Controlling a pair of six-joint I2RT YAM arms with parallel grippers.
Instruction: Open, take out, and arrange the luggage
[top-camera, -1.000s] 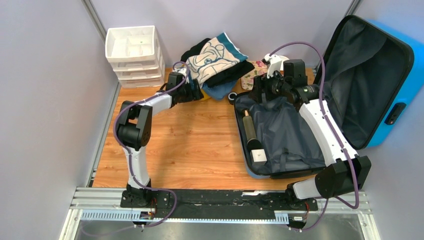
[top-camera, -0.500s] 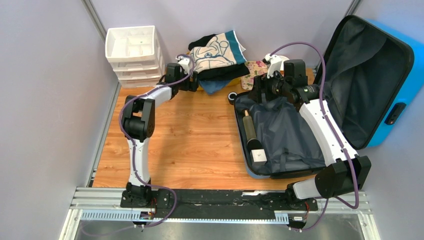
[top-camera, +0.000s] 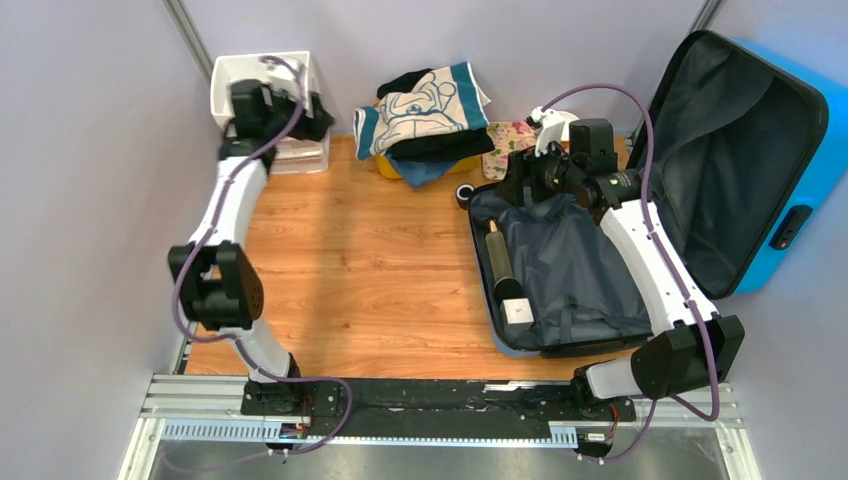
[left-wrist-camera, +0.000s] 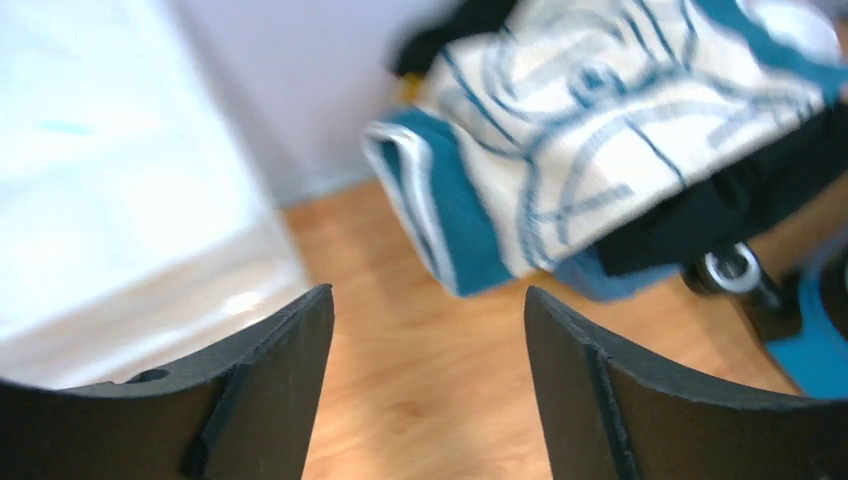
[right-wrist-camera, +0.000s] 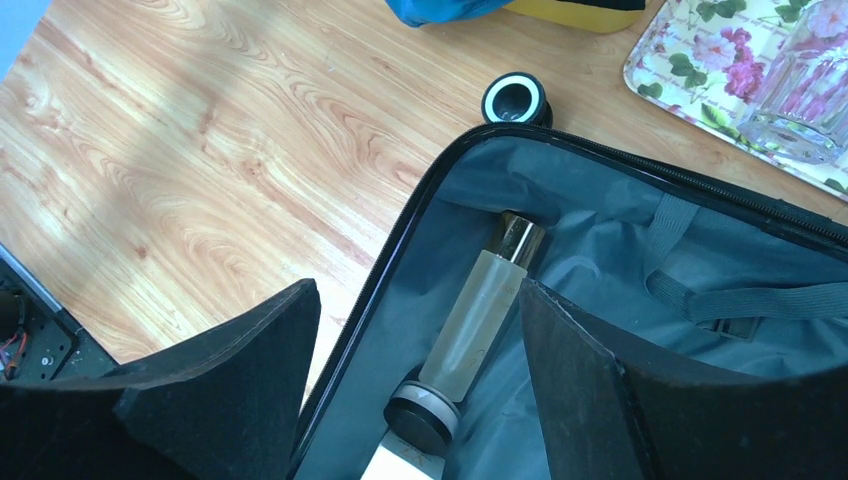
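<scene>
The luggage (top-camera: 800, 150) is a bright-blue hard-shell suitcase. It lies open at the right, lid leaning up, grey lining (top-camera: 575, 265) showing. A frosted bottle (top-camera: 497, 255) and a small white box (top-camera: 517, 312) lie along its left wall. My right gripper (top-camera: 530, 178) hovers over the suitcase's far left corner, open and empty. In the right wrist view the bottle (right-wrist-camera: 478, 320) lies below the gripper (right-wrist-camera: 420, 335). My left gripper (top-camera: 318, 113) is open and empty by the white drawer unit, apart from the clothes. The left wrist view shows it (left-wrist-camera: 428, 330) above bare floor.
A white drawer unit (top-camera: 268, 100) stands at the back left. A pile of clothes (top-camera: 425, 112) lies on a yellow tub (top-camera: 385, 166) at the back middle. A floral tray (top-camera: 508, 140) and a small black round cap (top-camera: 465, 193) sit beside the suitcase.
My left arm has swung from the clothes pile leftward and up to the drawer unit. The clothes pile has shifted back a little. The right arm has not moved.
</scene>
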